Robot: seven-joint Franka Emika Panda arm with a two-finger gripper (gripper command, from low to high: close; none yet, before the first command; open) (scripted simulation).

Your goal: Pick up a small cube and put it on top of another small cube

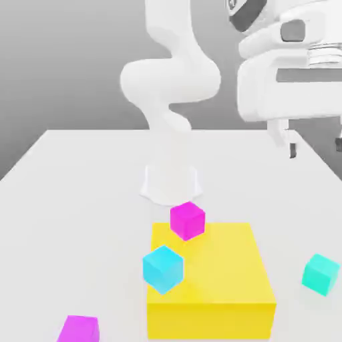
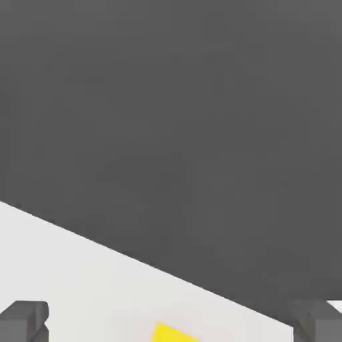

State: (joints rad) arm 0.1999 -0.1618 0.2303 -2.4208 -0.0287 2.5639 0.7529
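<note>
Nearest the front of the table point(image 1: 80, 174) lies a magenta cube point(image 1: 79, 330), at about seven o'clock from the big yellow block point(image 1: 220, 280). A sky-cyan cube point(image 1: 163, 268) sits at the block's nine o'clock edge, resting on its top, and a second magenta cube point(image 1: 187, 220) sits at its eleven o'clock corner. The small cube point(image 1: 320, 274), greenish-teal, rests alone on the table at the block's three o'clock, well apart from it.

Farther back and high up, the gripper point(image 1: 314, 143) hangs empty with its fingers spread wide; in the hand view, both fingertips point(image 2: 24, 320) frame a sliver of yellow.

The danger I see is confusion: the two bluish cubes look alike, and a descent toward the wrong one could knock it off the block. The teal cube sits well in from the table's edge on the exterior view's right, so a clumsy nudge would hardly push it off.
</note>
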